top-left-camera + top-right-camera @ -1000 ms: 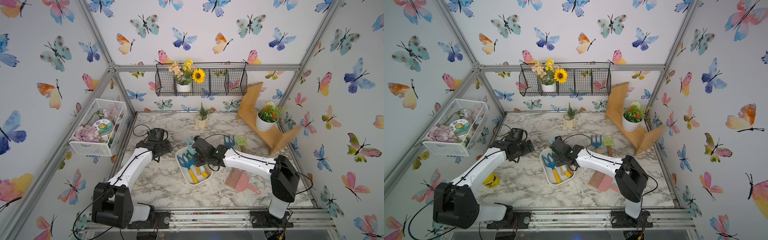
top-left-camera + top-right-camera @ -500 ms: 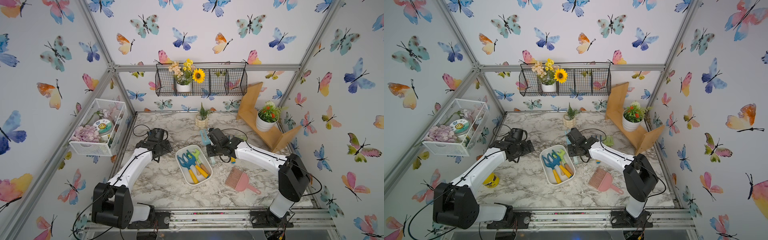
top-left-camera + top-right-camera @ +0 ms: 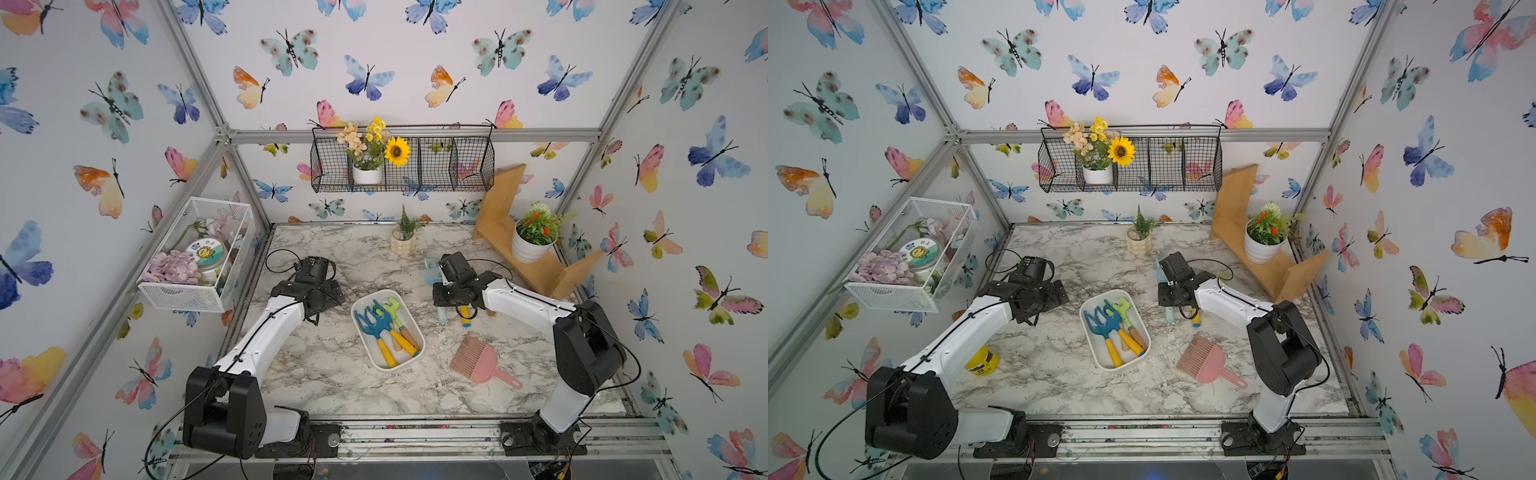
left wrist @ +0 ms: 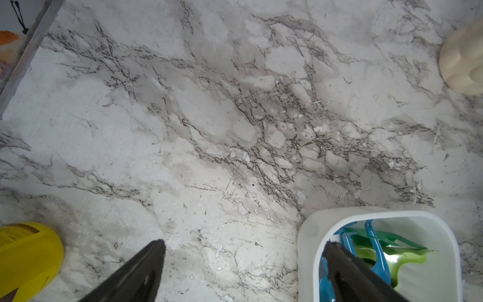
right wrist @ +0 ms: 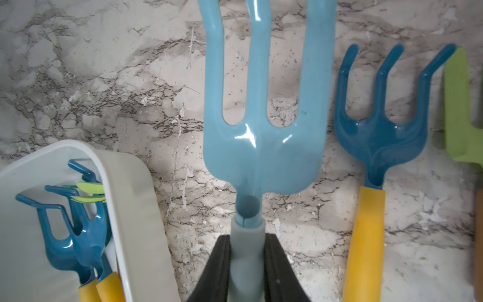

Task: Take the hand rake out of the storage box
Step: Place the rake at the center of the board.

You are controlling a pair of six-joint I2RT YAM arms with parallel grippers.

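The marble desk (image 3: 316, 374) carries everything, and it is crowded on the right arm's side. The storage box (image 5: 136, 209) sits mid-desk with dark-blue and green tools (image 3: 374, 324) in it; the task's thing is not among them. The right gripper (image 5: 247, 248) has its fingers clamped on the grey handle of the pale-blue hand rake (image 5: 264, 151), close behind the head. It holds the rake over bare desk beside the box, outside its wall. The removal looks nearly finished, with only the set-down left. The left gripper (image 4: 244, 248) hangs by the box's corner, fingers wide apart and empty.

The grip sits near one end of a smooth round handle, so the rake may twist or slide in the fingers if the arm moves sharply. How high the tines are above the desk is hard to judge from these views. A release from too high could bounce it into the dark-blue rake (image 5: 379, 136) lying just beside it and tangle the tines. A low sweep back could catch the box's wall and shove it. The smallest worry is a left finger, near the rim, nudging the box.
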